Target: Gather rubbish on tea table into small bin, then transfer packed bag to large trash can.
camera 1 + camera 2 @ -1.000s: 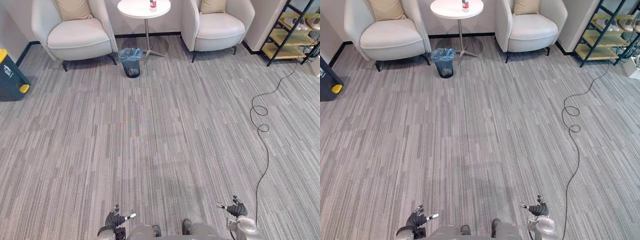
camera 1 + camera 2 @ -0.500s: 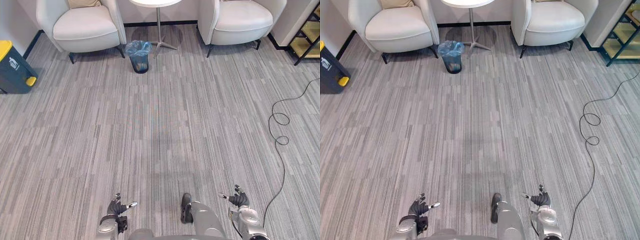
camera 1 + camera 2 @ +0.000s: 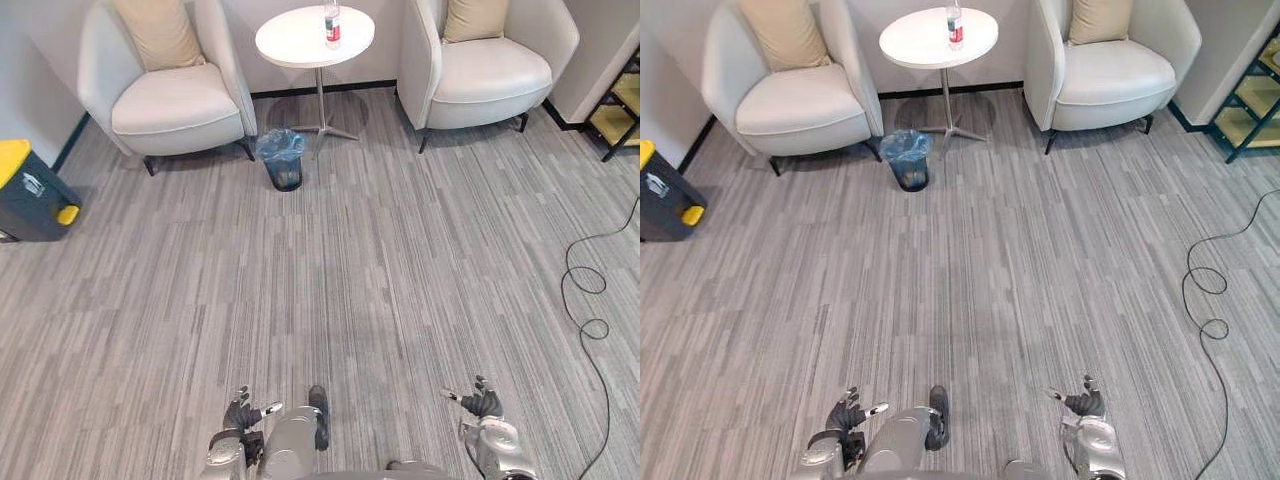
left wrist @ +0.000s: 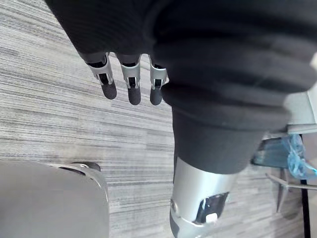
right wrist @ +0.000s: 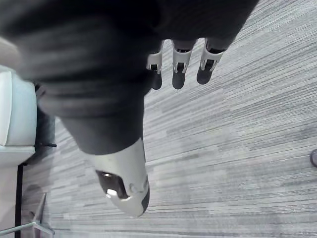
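Standing well back on the carpet, facing the round white desk at 12 o'clock. Spotting a bottle upright on top, likely the rubbish to gather. Noticing the small bin with its blue bag parked on the floor just beside the desk's foot, around 11, handy for dropping stuff in. Seeing the large trash can, dark with a yellow lid, way off at 10. Carrying the left hand at 7 and the right hand at 5, low and apart, fingers loosely straight and holding nothing, probably since nothing's within reach yet.
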`<state>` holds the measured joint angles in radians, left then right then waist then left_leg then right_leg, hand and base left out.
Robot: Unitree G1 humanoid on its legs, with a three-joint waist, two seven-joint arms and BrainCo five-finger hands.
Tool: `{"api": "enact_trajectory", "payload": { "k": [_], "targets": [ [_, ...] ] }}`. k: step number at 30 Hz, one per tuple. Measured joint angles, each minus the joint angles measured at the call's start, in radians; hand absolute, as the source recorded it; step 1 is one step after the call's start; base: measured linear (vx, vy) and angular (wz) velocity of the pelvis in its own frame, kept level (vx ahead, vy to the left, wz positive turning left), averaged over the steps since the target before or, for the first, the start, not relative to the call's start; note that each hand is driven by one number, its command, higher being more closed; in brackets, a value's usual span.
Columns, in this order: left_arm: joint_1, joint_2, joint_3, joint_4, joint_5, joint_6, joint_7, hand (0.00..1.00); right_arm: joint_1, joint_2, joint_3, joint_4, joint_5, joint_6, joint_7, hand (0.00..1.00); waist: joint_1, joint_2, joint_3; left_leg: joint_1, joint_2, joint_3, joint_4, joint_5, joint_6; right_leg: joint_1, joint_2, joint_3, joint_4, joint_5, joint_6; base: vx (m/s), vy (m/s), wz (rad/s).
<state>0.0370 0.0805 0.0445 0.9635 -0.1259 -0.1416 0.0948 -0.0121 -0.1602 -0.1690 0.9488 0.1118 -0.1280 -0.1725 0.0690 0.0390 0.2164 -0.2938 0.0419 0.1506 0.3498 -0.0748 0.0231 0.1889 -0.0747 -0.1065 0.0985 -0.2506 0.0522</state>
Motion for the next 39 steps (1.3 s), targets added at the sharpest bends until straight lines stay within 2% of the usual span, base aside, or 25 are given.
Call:
{"api": "enact_trajectory", "payload": {
  "k": [3, 4, 5, 6, 9, 11, 12, 13, 14, 15, 16, 17, 20, 21, 23, 24, 27, 30, 31, 32, 33, 34, 36, 38, 39],
  "targets": [
    [-0.008, 0.002, -0.003, 0.011, 0.000, 0.001, -0.001, 0.00, -0.007, 0.002, 0.001, 0.014, -0.004, 0.001, 0.001, 0.00, 0.004, -0.018, -0.002, 0.021, -0.037, 0.022, 0.045, -0.083, 0.019, -0.060, -0.045, 0.064, 0.195, -0.034, 0.031, 0.41, 0.194, -0.03],
    [-0.007, 0.007, -0.004, 0.023, 0.001, 0.003, -0.001, 0.00, -0.014, 0.008, 0.001, 0.013, -0.006, 0.001, 0.002, 0.00, 0.002, -0.020, -0.002, 0.067, -0.044, 0.037, 0.033, -0.107, 0.031, -0.129, -0.055, 0.113, 0.380, -0.032, 0.073, 0.42, 0.167, -0.28],
    [-0.004, 0.015, -0.012, 0.025, 0.001, 0.003, -0.001, 0.00, -0.014, 0.018, 0.008, 0.014, -0.008, 0.001, 0.003, 0.00, 0.001, -0.027, -0.004, 0.124, -0.056, 0.046, 0.016, -0.135, 0.034, -0.194, -0.069, 0.134, 0.570, -0.012, 0.191, 0.42, 0.142, -0.28],
    [-0.002, 0.020, -0.015, 0.025, 0.001, 0.004, -0.001, 0.00, -0.012, 0.023, 0.012, 0.014, -0.008, 0.001, 0.003, 0.00, 0.000, -0.030, -0.005, 0.152, -0.061, 0.046, 0.007, -0.145, 0.037, -0.223, -0.069, 0.136, 0.650, -0.012, 0.207, 0.43, 0.088, -0.16],
    [-0.001, 0.043, -0.041, 0.025, -0.001, 0.003, 0.000, 0.00, 0.001, 0.032, 0.017, 0.019, -0.014, 0.002, 0.004, 0.00, -0.008, -0.033, -0.007, 0.291, -0.064, 0.042, -0.064, -0.158, 0.060, -0.354, -0.082, 0.017, 0.835, -0.068, 0.103, 0.46, 0.011, 0.10],
    [-0.012, 0.043, -0.037, 0.025, -0.003, 0.003, 0.001, 0.00, -0.006, 0.029, 0.023, 0.018, -0.024, 0.001, 0.005, 0.00, -0.031, -0.025, -0.005, 0.360, -0.043, 0.032, -0.121, -0.157, 0.059, -0.439, -0.071, -0.087, 0.730, -0.102, 0.038, 0.52, -0.099, 0.14],
    [-0.025, 0.038, -0.035, 0.026, -0.004, 0.003, 0.001, 0.00, -0.021, 0.024, 0.023, 0.018, -0.025, 0.002, 0.004, 0.00, -0.045, -0.011, 0.004, 0.405, -0.007, 0.013, -0.148, -0.158, 0.058, -0.501, -0.035, -0.115, 0.565, -0.081, -0.001, 0.54, -0.188, 0.41],
    [-0.029, 0.039, -0.036, 0.026, -0.009, 0.003, 0.001, 0.00, -0.020, 0.022, 0.023, 0.018, -0.025, 0.002, 0.004, 0.00, -0.061, -0.005, 0.007, 0.435, 0.016, -0.005, -0.167, -0.157, 0.055, -0.517, -0.011, -0.106, 0.406, -0.015, -0.005, 0.65, -0.254, 0.55],
    [-0.028, 0.045, -0.040, 0.026, -0.010, 0.002, 0.001, 0.00, -0.007, 0.023, 0.023, 0.018, -0.025, 0.001, 0.003, 0.00, -0.064, -0.026, 0.000, 0.467, 0.013, -0.014, -0.182, -0.158, 0.008, -0.511, -0.002, -0.086, 0.224, 0.112, 0.002, 0.58, -0.264, 0.58],
    [-0.029, 0.049, -0.041, 0.026, -0.010, 0.002, 0.001, 0.00, 0.013, 0.022, 0.021, 0.019, -0.025, 0.001, 0.003, 0.00, -0.064, -0.048, -0.008, 0.489, 0.007, -0.028, -0.182, -0.179, -0.036, -0.507, -0.009, -0.064, 0.172, 0.269, -0.033, 0.61, -0.293, 0.44],
    [-0.037, 0.032, -0.038, 0.039, -0.011, 0.003, 0.002, 0.00, 0.021, 0.004, 0.020, 0.031, -0.026, 0.005, 0.003, 0.00, -0.062, -0.018, -0.014, 0.519, 0.049, -0.058, -0.176, -0.203, -0.074, -0.510, 0.009, -0.083, 0.243, 0.284, -0.086, 0.49, -0.252, 0.33],
    [-0.038, 0.030, -0.037, 0.041, -0.011, 0.002, 0.000, 0.00, 0.018, 0.002, 0.019, 0.033, -0.026, 0.006, 0.003, 0.00, -0.061, -0.011, -0.021, 0.511, 0.064, -0.068, -0.161, -0.196, -0.085, -0.509, 0.017, -0.091, 0.254, 0.255, -0.086, 0.48, -0.270, 0.23],
    [-0.058, 0.006, -0.017, 0.042, -0.010, 0.001, 0.000, 0.00, 0.008, 0.000, 0.017, 0.031, -0.024, 0.005, 0.003, 0.00, -0.069, 0.016, -0.024, 0.352, 0.138, -0.131, 0.192, -0.137, -0.164, -0.419, 0.075, -0.139, 0.184, 0.199, -0.114, 0.44, -0.312, 0.31],
    [-0.057, -0.002, -0.002, 0.037, -0.009, 0.001, 0.000, 0.00, 0.008, 0.004, 0.021, 0.026, -0.023, 0.005, 0.003, 0.00, -0.069, 0.020, -0.023, 0.306, 0.154, -0.146, 0.306, -0.100, -0.173, -0.378, 0.087, -0.148, 0.155, 0.195, -0.120, 0.37, -0.240, 0.36],
    [-0.036, -0.012, 0.007, 0.009, -0.010, 0.001, 0.000, 0.00, 0.030, 0.031, 0.024, 0.005, -0.020, 0.002, 0.001, 0.00, -0.050, 0.016, -0.015, 0.179, 0.214, -0.118, 0.653, -0.107, -0.167, -0.211, 0.132, -0.159, 0.064, 0.171, -0.148, 0.36, -0.194, 0.11],
    [-0.026, -0.012, 0.006, 0.004, -0.011, 0.001, 0.000, 0.00, 0.026, 0.039, 0.024, 0.004, -0.013, -0.002, 0.002, 0.00, -0.047, 0.010, -0.013, 0.138, 0.219, -0.095, 0.684, -0.116, -0.153, -0.168, 0.136, -0.159, 0.039, 0.163, -0.154, 0.23, -0.124, -0.03],
    [-0.020, -0.018, 0.006, -0.003, -0.012, 0.001, 0.001, 0.00, -0.004, 0.037, 0.018, 0.003, 0.003, -0.003, 0.001, 0.00, -0.023, 0.006, -0.010, 0.019, 0.186, -0.017, 0.486, -0.147, -0.103, -0.117, 0.135, -0.123, -0.004, 0.157, -0.141, 0.28, -0.048, -0.29],
    [-0.017, -0.022, 0.005, -0.003, -0.019, 0.001, 0.003, 0.00, -0.015, 0.032, 0.000, 0.008, 0.004, -0.002, 0.000, 0.00, 0.002, 0.013, -0.005, 0.025, 0.087, -0.027, 0.070, -0.120, -0.125, -0.099, 0.105, -0.083, -0.008, 0.137, -0.112, 0.32, 0.129, -0.38],
    [-0.015, -0.022, 0.005, -0.002, -0.019, 0.001, 0.004, 0.00, -0.020, 0.028, 0.000, 0.009, 0.004, -0.002, 0.000, 0.00, 0.003, 0.026, -0.004, 0.042, 0.065, -0.046, -0.090, -0.059, -0.125, -0.086, 0.106, -0.065, -0.014, 0.122, -0.095, 0.31, 0.185, -0.42],
    [-0.013, -0.023, 0.005, 0.002, -0.019, 0.001, 0.005, 0.00, -0.020, 0.024, 0.003, 0.009, 0.003, -0.002, 0.000, 0.00, 0.003, 0.036, -0.006, 0.050, 0.065, -0.056, -0.142, -0.039, -0.128, -0.082, 0.112, -0.053, -0.010, 0.109, -0.088, 0.34, 0.220, -0.55],
    [-0.010, -0.020, 0.006, 0.017, -0.020, 0.000, 0.011, 0.00, -0.021, 0.023, 0.012, 0.014, 0.003, -0.001, 0.000, 0.00, 0.006, 0.051, -0.011, 0.070, 0.062, -0.064, -0.149, 0.048, -0.089, -0.071, 0.114, -0.020, 0.011, 0.075, -0.068, 0.34, 0.217, -0.59],
    [-0.004, -0.016, 0.006, 0.029, -0.020, 0.001, 0.015, 0.00, -0.020, 0.024, 0.029, 0.018, 0.000, 0.000, 0.001, 0.00, 0.007, 0.036, -0.014, 0.074, 0.052, -0.053, -0.111, 0.060, -0.066, -0.059, 0.098, 0.006, 0.026, 0.047, -0.049, 0.41, 0.246, -0.61],
    [0.004, -0.008, 0.006, 0.028, -0.021, 0.000, 0.013, 0.00, -0.015, 0.031, 0.028, 0.018, -0.005, 0.000, 0.001, 0.00, 0.023, -0.011, -0.024, 0.088, 0.011, -0.012, -0.084, 0.004, -0.030, -0.058, 0.048, 0.037, 0.061, 0.000, -0.016, 0.32, 0.163, -0.41],
    [-0.002, -0.005, 0.001, 0.028, -0.020, 0.000, 0.011, 0.00, -0.010, 0.030, 0.024, 0.019, -0.006, 0.000, 0.002, 0.00, 0.028, -0.027, -0.030, 0.101, -0.012, 0.002, -0.085, -0.021, -0.020, -0.075, 0.022, 0.062, 0.113, -0.022, 0.005, 0.32, 0.153, -0.28],
    [0.005, -0.006, 0.001, 0.029, -0.019, 0.001, 0.010, 0.00, -0.005, 0.030, 0.026, 0.018, -0.010, 0.000, 0.004, 0.00, 0.027, -0.029, -0.032, 0.149, -0.038, 0.025, -0.112, -0.048, -0.003, -0.164, -0.005, 0.120, 0.337, -0.046, 0.063, 0.35, 0.165, -0.25]
  ]
}}
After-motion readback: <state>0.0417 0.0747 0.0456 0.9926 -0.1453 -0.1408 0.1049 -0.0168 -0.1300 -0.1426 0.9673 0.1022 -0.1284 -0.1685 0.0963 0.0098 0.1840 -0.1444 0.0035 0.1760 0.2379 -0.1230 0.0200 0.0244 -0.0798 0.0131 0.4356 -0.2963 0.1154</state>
